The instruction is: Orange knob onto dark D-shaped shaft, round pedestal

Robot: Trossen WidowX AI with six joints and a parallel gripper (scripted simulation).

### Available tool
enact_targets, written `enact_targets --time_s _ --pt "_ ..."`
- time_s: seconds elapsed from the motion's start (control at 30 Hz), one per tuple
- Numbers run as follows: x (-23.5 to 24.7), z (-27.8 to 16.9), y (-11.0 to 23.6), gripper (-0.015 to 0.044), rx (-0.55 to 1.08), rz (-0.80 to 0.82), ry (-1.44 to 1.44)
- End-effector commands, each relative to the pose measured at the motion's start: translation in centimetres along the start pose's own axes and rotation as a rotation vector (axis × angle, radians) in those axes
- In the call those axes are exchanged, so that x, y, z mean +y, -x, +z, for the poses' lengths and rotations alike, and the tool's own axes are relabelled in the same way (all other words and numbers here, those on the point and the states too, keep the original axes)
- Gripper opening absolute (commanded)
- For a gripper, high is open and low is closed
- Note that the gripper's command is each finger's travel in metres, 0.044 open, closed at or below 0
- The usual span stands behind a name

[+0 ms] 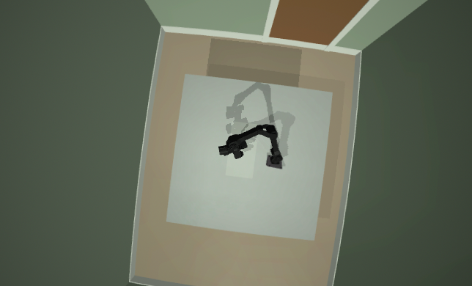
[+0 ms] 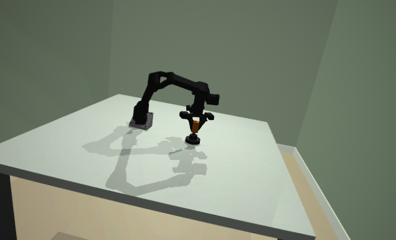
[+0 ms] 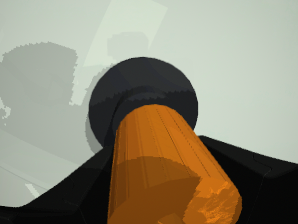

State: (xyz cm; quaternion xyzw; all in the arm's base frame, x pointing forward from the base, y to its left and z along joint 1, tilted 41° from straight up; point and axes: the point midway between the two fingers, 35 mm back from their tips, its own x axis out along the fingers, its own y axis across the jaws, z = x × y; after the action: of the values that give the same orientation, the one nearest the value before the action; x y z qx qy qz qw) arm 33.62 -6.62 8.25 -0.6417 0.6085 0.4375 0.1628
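Note:
My gripper (image 2: 195,127) (image 3: 154,149) is shut on the orange knob (image 2: 195,125) (image 3: 166,176) and holds it upright, straight above the dark round pedestal (image 2: 192,140) (image 3: 143,92). In the wrist view the knob covers the shaft, so the shaft is hidden. In the exterior view the knob's lower end sits a little above the pedestal, at the top of the short dark shaft (image 2: 194,134). The notched end face of the knob (image 3: 200,219) points toward the wrist camera. In the top view the arm (image 1: 246,139) hides knob and pedestal.
The arm's base (image 2: 141,121) (image 1: 274,160) is bolted to the pale table (image 2: 231,172) (image 1: 209,198) behind and left of the pedestal. A lighter rectangular patch (image 1: 240,169) (image 3: 129,19) marks the table beside the pedestal. Walls stand behind and to the right.

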Motion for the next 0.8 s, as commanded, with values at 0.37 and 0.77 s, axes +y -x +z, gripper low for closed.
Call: enact_targets --time_s 0.37,0.77 --pt "-0.02 -0.02 -0.19 0.0000 0.001 0.000 0.004" --pt "-0.03 0.00 0.27 0.0000 0.000 0.000 0.013"
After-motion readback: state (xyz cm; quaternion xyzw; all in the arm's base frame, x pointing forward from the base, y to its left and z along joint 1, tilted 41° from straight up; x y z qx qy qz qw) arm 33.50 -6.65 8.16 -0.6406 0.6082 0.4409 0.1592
